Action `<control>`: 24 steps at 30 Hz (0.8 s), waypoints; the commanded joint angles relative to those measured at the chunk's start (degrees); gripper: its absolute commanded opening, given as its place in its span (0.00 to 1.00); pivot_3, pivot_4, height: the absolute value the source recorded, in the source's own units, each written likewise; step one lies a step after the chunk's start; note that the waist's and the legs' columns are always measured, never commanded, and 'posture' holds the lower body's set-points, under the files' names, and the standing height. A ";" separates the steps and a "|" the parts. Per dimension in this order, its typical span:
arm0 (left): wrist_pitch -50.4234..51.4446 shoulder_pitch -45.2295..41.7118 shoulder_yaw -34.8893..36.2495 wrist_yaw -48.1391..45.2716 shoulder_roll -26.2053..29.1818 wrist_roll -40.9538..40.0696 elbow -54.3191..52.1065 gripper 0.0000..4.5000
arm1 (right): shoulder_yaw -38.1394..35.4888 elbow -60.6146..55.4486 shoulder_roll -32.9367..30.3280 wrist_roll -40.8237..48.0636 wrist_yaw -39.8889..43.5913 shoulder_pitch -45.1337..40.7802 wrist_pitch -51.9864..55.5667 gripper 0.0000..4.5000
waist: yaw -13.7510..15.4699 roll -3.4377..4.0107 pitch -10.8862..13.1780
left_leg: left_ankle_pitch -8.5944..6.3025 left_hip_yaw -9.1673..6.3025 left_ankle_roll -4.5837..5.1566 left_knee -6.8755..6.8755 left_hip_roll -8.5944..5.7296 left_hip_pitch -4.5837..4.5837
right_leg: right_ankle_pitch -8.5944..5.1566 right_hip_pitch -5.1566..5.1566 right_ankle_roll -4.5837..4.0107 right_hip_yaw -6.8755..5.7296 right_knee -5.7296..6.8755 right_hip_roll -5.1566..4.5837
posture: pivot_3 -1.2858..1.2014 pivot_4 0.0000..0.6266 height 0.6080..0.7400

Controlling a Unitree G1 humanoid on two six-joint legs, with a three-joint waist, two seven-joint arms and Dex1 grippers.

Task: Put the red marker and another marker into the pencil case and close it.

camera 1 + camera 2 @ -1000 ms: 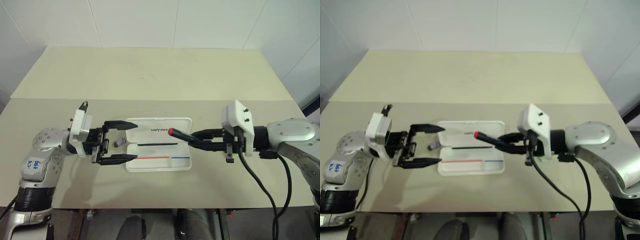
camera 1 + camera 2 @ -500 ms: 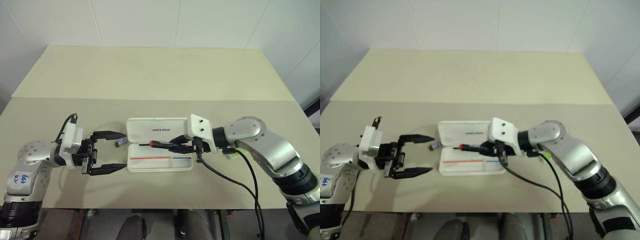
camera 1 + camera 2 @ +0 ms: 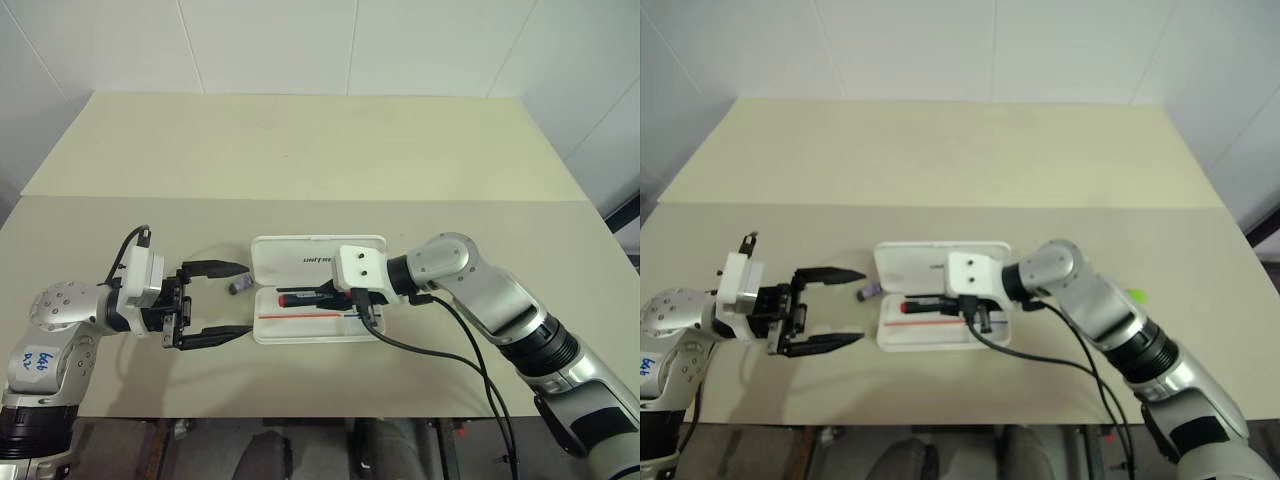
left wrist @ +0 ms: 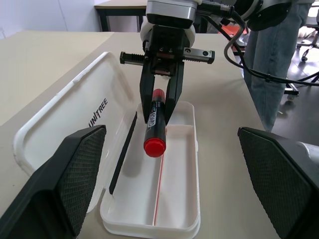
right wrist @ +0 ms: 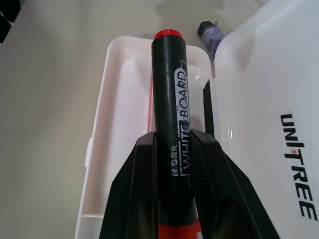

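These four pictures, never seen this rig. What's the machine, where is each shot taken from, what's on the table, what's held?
It is a humanoid robot with two arms, each ending in a two-fingered tool. Two pictures look down from its head; the other two come from cameras on each wrist. On the beige table lies an open white pencil case, with a small purple-grey piece beside it and a green marker farther right. The right tool is shut on a red marker, held over the case's tray. The left tool is open, holding nothing.
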 commanded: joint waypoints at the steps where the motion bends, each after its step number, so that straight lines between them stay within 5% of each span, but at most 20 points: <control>1: -0.98 -0.81 0.57 0.26 0.26 -0.09 -1.43 1.00 | 0.28 0.49 1.49 -1.83 0.55 -1.85 -1.62 0.12 | -0.02 0.00 0.00 | 0.00 0.00 0.00 0.00 0.00 0.00 | 0.00 0.00 0.00 0.00 0.00 0.00 | 0.52 0.24 1.00; 3: -1.07 -1.23 0.41 0.16 0.22 -0.08 -1.14 1.00 | 0.16 0.82 2.02 -2.35 0.80 -1.98 -1.67 0.12 | -0.04 0.00 0.00 | 0.00 0.00 0.00 0.00 0.00 0.00 | 0.00 0.00 0.00 -0.01 0.00 0.00 | 0.52 0.24 1.00; 12: -1.60 -2.73 -0.41 0.20 -0.21 0.28 -0.27 1.00 | -0.88 -0.09 3.03 -3.17 1.46 -1.43 -0.76 0.84 | -0.04 0.00 0.00 | 0.00 0.00 0.00 0.00 0.00 0.00 | 0.00 0.00 0.00 -0.06 0.01 0.00 | 0.52 0.24 1.00; 24: -1.46 -5.19 -2.76 0.59 -2.47 -0.02 0.07 1.00 | -7.01 -10.03 -1.45 3.37 3.02 2.51 7.49 0.84 | 0.26 0.00 0.00 | 0.00 -0.02 -0.01 0.02 -0.02 0.00 | 0.00 0.02 0.00 -0.09 0.03 -0.01 | 0.52 0.24 1.00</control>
